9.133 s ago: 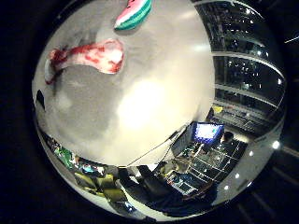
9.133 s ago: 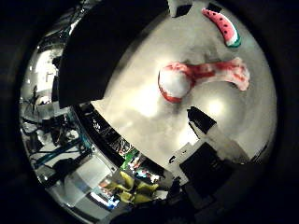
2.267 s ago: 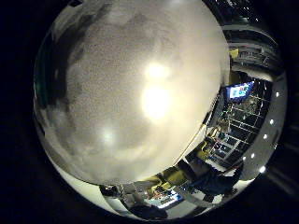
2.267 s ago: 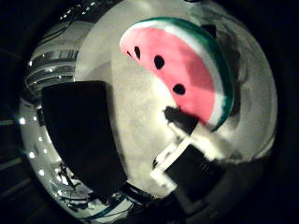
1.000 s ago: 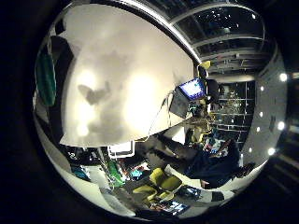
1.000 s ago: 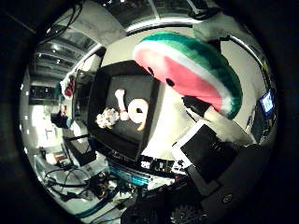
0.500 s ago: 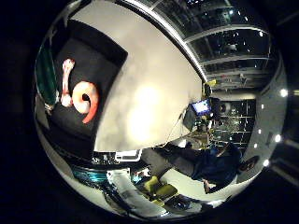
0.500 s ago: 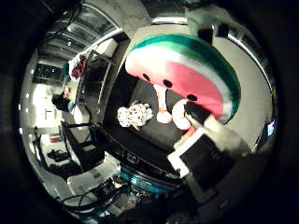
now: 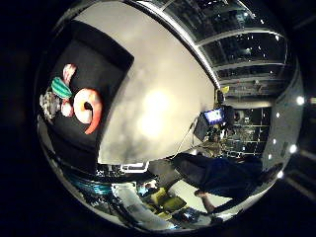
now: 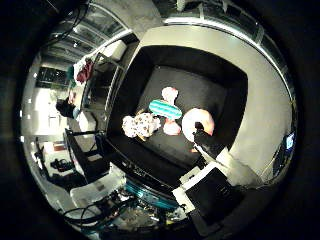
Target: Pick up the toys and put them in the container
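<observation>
Container (image 10: 235, 95): black, on the table (image 9: 163, 84).
Watermelon (image 10: 165, 109): inside, touching other toys.
Hand (image 10: 212, 172): fingers relaxed, holding nothing.

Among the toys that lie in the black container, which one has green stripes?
The watermelon slice toy, lying rind up in the middle of the black container. The curled shrimp toy beside it is orange-pink, and the spotted toy is whitish.

Both cameras sit on the palm and look down from high up. The thumb side one looks right into the black container (image 10: 230, 95), with a finger (image 10: 212, 145) poking in. The little finger side one sees the container and more white table (image 9: 163, 98). Both show the toys (image 10: 165, 117) inside.
</observation>
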Controlling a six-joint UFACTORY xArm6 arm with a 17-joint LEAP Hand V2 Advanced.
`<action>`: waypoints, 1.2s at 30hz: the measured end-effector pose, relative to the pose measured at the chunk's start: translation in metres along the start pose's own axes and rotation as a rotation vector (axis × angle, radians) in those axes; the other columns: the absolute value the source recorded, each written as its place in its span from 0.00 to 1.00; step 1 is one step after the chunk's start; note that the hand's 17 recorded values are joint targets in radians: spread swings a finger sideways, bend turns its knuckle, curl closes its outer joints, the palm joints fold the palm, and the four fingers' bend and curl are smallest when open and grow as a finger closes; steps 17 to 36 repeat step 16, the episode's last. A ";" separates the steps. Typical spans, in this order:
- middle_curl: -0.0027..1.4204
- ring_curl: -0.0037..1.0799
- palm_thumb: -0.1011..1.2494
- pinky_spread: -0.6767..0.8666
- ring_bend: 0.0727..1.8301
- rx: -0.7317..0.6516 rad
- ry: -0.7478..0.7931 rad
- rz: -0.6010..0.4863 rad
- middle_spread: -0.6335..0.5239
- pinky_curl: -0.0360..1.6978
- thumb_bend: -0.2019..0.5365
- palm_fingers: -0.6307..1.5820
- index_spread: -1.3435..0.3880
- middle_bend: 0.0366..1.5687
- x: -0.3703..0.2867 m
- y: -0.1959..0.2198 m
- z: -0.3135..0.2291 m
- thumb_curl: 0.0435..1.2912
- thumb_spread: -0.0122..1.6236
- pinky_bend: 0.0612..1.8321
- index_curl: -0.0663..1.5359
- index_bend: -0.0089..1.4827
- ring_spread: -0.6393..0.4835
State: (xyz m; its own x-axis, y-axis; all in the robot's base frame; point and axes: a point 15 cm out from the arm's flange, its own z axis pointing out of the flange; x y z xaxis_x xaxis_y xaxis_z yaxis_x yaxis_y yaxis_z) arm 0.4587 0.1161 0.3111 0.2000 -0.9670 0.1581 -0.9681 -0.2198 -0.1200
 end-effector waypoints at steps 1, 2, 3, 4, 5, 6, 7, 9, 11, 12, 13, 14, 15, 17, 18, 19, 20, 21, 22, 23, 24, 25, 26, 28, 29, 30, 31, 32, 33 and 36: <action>0.23 0.21 0.72 0.74 0.19 -0.006 0.004 0.008 0.63 0.19 0.24 0.31 0.51 0.11 0.008 0.005 -0.004 0.33 0.58 0.31 0.20 0.12 0.75; 0.23 0.21 0.72 0.74 0.18 -0.015 0.008 0.017 0.63 0.19 0.24 0.31 0.51 0.11 0.018 0.011 -0.007 0.32 0.58 0.30 0.20 0.12 0.75; 0.23 0.21 0.72 0.74 0.17 -0.020 0.011 0.025 0.63 0.19 0.24 0.31 0.51 0.11 0.027 0.016 -0.011 0.32 0.58 0.30 0.20 0.12 0.75; 0.24 0.21 0.72 0.74 0.17 -0.025 0.013 0.034 0.63 0.19 0.24 0.31 0.51 0.11 0.035 0.019 -0.012 0.32 0.58 0.29 0.21 0.12 0.76; 0.24 0.21 0.72 0.74 0.16 -0.033 0.017 0.048 0.63 0.18 0.24 0.31 0.51 0.11 0.046 0.023 -0.014 0.32 0.58 0.29 0.21 0.12 0.76; 0.24 0.21 0.72 0.74 0.15 -0.038 0.020 0.059 0.63 0.18 0.24 0.31 0.51 0.11 0.055 0.027 -0.015 0.32 0.59 0.28 0.21 0.12 0.76; 0.24 0.21 0.72 0.73 0.15 -0.043 0.022 0.069 0.63 0.18 0.24 0.31 0.51 0.11 0.063 0.030 -0.015 0.32 0.59 0.27 0.21 0.12 0.76; 0.23 0.21 0.72 0.73 0.14 -0.073 0.024 0.085 0.63 0.18 0.24 0.31 0.51 0.11 0.077 0.042 -0.009 0.31 0.59 0.27 0.21 0.12 0.76; 0.23 0.21 0.72 0.73 0.14 -0.100 0.024 0.102 0.64 0.18 0.24 0.32 0.51 0.10 0.089 0.058 -0.001 0.31 0.59 0.26 0.22 0.12 0.76; 0.23 0.21 0.72 0.73 0.13 -0.109 0.024 0.111 0.64 0.18 0.24 0.32 0.51 0.10 0.096 0.067 0.002 0.31 0.59 0.26 0.22 0.12 0.76; 0.23 0.21 0.72 0.73 0.13 -0.113 0.024 0.116 0.64 0.18 0.24 0.32 0.51 0.10 0.102 0.072 0.004 0.31 0.59 0.25 0.22 0.12 0.76; 0.23 0.21 0.72 0.73 0.13 -0.114 0.025 0.122 0.64 0.18 0.24 0.32 0.51 0.10 0.106 0.077 0.004 0.31 0.59 0.25 0.22 0.12 0.76; 0.23 0.21 0.71 0.73 0.12 -0.112 0.025 0.126 0.64 0.18 0.24 0.32 0.51 0.10 0.109 0.080 0.003 0.31 0.59 0.25 0.22 0.12 0.76; 0.23 0.21 0.71 0.73 0.12 -0.105 0.026 0.130 0.64 0.18 0.24 0.32 0.51 0.10 0.111 0.080 0.000 0.31 0.59 0.25 0.22 0.12 0.76; 0.23 0.21 0.71 0.73 0.12 -0.105 0.026 0.130 0.64 0.18 0.24 0.32 0.51 0.10 0.111 0.080 0.000 0.31 0.59 0.25 0.22 0.12 0.76; 0.23 0.21 0.71 0.73 0.12 -0.105 0.026 0.130 0.64 0.18 0.24 0.32 0.51 0.10 0.111 0.080 0.000 0.31 0.59 0.25 0.22 0.12 0.76; 0.23 0.21 0.71 0.73 0.12 -0.105 0.026 0.130 0.64 0.18 0.24 0.32 0.51 0.10 0.111 0.080 0.000 0.31 0.59 0.25 0.22 0.12 0.76; 0.23 0.21 0.71 0.73 0.12 -0.105 0.026 0.130 0.64 0.18 0.24 0.32 0.51 0.10 0.111 0.080 0.000 0.31 0.59 0.25 0.22 0.12 0.76; 0.23 0.21 0.71 0.73 0.12 -0.105 0.026 0.130 0.64 0.18 0.24 0.32 0.51 0.10 0.111 0.080 0.000 0.31 0.59 0.25 0.22 0.12 0.76; 0.23 0.21 0.71 0.73 0.12 -0.105 0.026 0.130 0.64 0.18 0.24 0.32 0.51 0.10 0.111 0.080 0.000 0.31 0.59 0.25 0.22 0.12 0.76; 0.23 0.21 0.71 0.73 0.12 -0.105 0.026 0.130 0.64 0.18 0.24 0.32 0.51 0.10 0.111 0.080 0.000 0.31 0.59 0.25 0.22 0.12 0.76; 0.23 0.21 0.71 0.73 0.12 -0.105 0.026 0.130 0.64 0.18 0.24 0.32 0.51 0.10 0.111 0.080 0.000 0.31 0.59 0.25 0.22 0.12 0.76; 0.23 0.21 0.71 0.73 0.12 -0.105 0.026 0.130 0.64 0.18 0.24 0.32 0.51 0.10 0.111 0.080 0.000 0.31 0.59 0.25 0.22 0.12 0.76; 0.23 0.21 0.71 0.73 0.12 -0.105 0.026 0.130 0.64 0.18 0.24 0.32 0.51 0.10 0.111 0.080 0.000 0.31 0.59 0.25 0.22 0.12 0.76; 0.23 0.21 0.71 0.73 0.12 -0.105 0.026 0.130 0.64 0.18 0.24 0.32 0.51 0.10 0.111 0.080 0.000 0.31 0.59 0.25 0.22 0.12 0.76; 0.23 0.21 0.71 0.73 0.12 -0.105 0.026 0.130 0.64 0.18 0.24 0.32 0.51 0.10 0.111 0.080 0.000 0.31 0.59 0.25 0.22 0.12 0.76; 0.23 0.21 0.71 0.73 0.12 -0.105 0.026 0.130 0.64 0.18 0.24 0.32 0.51 0.10 0.111 0.080 0.000 0.31 0.59 0.25 0.22 0.12 0.76; 0.23 0.21 0.71 0.73 0.12 -0.105 0.026 0.130 0.64 0.18 0.24 0.32 0.51 0.10 0.111 0.080 0.000 0.31 0.59 0.25 0.22 0.12 0.76; 0.23 0.21 0.71 0.73 0.12 -0.105 0.026 0.130 0.64 0.18 0.24 0.32 0.51 0.10 0.111 0.080 0.000 0.31 0.59 0.25 0.22 0.12 0.76; 0.23 0.21 0.71 0.73 0.12 -0.105 0.026 0.130 0.64 0.18 0.24 0.32 0.51 0.10 0.111 0.080 0.000 0.31 0.59 0.25 0.22 0.12 0.76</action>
